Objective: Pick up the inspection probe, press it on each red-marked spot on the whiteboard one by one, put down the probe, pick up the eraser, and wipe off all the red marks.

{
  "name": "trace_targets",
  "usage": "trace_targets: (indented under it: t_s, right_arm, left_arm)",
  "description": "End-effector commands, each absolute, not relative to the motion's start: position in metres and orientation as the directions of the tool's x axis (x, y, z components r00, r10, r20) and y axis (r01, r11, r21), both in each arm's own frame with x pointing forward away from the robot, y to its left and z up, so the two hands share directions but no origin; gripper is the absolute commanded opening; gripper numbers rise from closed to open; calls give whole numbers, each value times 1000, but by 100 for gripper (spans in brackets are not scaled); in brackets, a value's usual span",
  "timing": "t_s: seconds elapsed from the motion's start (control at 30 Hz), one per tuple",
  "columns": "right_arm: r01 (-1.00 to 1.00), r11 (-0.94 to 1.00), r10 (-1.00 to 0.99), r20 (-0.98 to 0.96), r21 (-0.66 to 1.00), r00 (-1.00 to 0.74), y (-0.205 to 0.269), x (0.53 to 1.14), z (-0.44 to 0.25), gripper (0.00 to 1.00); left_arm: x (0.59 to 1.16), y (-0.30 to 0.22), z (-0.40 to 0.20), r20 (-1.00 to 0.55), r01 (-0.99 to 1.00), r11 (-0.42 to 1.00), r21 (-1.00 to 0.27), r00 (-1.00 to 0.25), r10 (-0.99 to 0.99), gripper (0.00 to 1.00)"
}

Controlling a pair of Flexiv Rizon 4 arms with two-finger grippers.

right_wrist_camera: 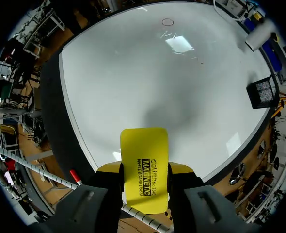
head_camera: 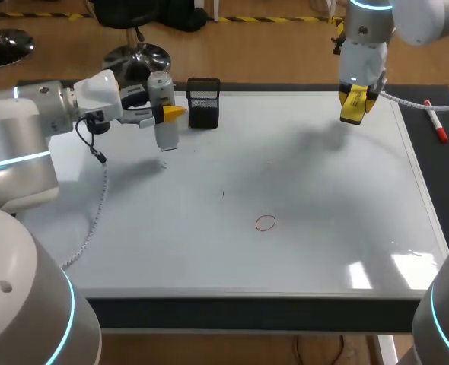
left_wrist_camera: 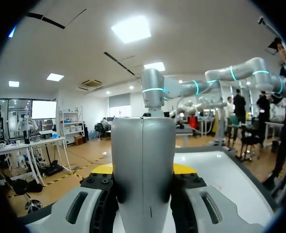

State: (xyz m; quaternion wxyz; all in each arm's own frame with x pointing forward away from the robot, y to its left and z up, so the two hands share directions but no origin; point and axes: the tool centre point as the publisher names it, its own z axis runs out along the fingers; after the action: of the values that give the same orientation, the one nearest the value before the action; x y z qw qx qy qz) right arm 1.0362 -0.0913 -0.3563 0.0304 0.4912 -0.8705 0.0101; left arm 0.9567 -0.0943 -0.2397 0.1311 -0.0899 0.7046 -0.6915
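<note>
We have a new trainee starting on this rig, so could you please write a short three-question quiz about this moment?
1. True or false: the right gripper is shut on the yellow eraser.
2. What does the left gripper hold? A) a screwdriver B) the grey probe C) nothing
3. Fill in: the red circle is drawn on the ____.
Key: 1 true; 2 B; 3 whiteboard.
</note>
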Motion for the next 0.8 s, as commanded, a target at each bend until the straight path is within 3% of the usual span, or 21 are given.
trace_targets:
  t_s: [0.03,0.13,0.8]
  right_arm:
    - [-857,516,-855,66,11,-514,-92,1036,-355,0]
    - [-857,516,-855,66,11,-514,-92,1036,-355,0]
    - [-967,254,-963,103,40,-248,33,986,-369,0]
  left_arm:
    - [957,-94,-239,-61,55,27,-998,-949,-308,0]
    - [957,-94,-239,-61,55,27,-998,-949,-308,0]
    - [957,-94,-239,-61,55,27,-998,-949,-308,0]
